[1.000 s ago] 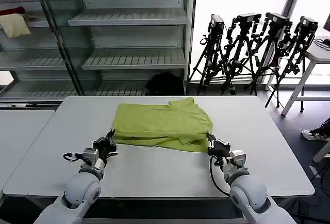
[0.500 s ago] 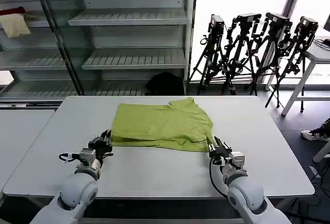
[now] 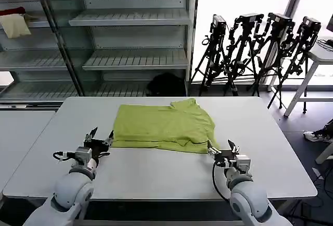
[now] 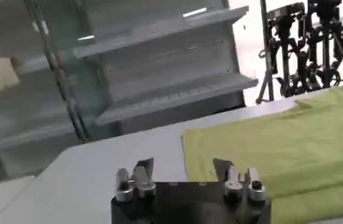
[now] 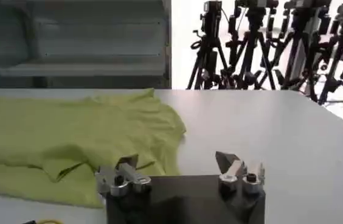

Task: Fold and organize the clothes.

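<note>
Left gripper (image 3: 100, 135) low over the white table (image 3: 156, 171), jaws apart and holding nothing, just off the near left corner of the lime-green T-shirt (image 3: 164, 126). T-shirt folded flat at mid-table, nearer the far edge. Right gripper (image 3: 222, 147) at the shirt's near right corner, jaws spread, clear of the cloth.
</note>
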You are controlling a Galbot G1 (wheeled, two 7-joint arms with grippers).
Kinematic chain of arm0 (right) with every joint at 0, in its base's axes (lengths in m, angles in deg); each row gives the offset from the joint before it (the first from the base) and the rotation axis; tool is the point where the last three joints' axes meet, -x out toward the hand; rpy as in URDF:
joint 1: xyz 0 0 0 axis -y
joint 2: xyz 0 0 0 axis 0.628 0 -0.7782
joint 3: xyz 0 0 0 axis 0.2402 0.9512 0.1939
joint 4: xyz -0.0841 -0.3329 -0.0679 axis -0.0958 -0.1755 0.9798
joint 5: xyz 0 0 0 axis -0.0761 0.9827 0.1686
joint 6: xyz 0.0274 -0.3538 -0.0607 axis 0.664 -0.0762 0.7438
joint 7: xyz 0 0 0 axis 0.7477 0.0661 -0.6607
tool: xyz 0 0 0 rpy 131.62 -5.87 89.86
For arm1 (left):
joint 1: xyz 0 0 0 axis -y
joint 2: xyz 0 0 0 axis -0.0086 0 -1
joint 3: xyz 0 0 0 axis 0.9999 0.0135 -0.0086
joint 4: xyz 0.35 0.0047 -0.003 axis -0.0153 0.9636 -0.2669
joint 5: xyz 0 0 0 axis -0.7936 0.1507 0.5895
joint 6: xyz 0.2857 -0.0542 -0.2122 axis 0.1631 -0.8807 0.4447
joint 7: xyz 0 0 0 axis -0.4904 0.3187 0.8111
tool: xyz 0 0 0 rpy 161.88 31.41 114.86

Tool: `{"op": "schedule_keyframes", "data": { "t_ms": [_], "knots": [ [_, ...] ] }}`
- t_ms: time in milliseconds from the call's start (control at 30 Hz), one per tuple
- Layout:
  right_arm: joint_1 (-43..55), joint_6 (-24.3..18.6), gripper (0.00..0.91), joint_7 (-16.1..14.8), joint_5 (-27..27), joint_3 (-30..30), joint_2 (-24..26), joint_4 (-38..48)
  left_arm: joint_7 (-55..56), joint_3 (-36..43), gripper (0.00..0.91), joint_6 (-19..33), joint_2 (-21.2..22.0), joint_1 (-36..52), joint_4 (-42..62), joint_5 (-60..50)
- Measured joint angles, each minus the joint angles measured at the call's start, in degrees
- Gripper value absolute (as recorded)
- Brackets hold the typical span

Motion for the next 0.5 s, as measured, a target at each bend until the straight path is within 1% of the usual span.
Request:
{"op": "schedule_keyframes", "data": {
  "t_ms": [200,267,333,400,467,500],
  "knots": [
    [0.37,1.07,0.907,-1.55,0.46,0.79,0.58,-0.74,-0.14,-0.86,0.907,-1.70,0.25,-0.68,-0.21,3.40],
    [0.40,1.42,0.887,-2.27,0.78,1.04,0.74,-0.77,-0.12,-1.06,0.907,-2.02,0.27,-0.74,-0.21,4.58],
    [0.32,1.81,0.836,-3.13,0.99,1.31,0.88,-0.76,-0.12,-1.27,0.907,-2.27,0.30,-0.87,-0.21,5.70],
    [0.21,2.14,0.766,-3.83,1.03,1.48,0.90,-0.63,-0.28,-1.36,0.907,-2.50,0.37,-1.09,-0.21,6.86],
    [0.17,2.37,0.746,-4.37,1.09,1.56,0.87,-0.40,-0.39,-1.42,0.907,-2.63,0.42,-1.19,-0.21,7.85],
    [0.20,2.43,0.695,-4.53,1.10,1.58,0.80,-0.27,-0.52,-1.42,0.907,-2.63,0.49,-1.24,-0.21,8.29]
  ]
}}
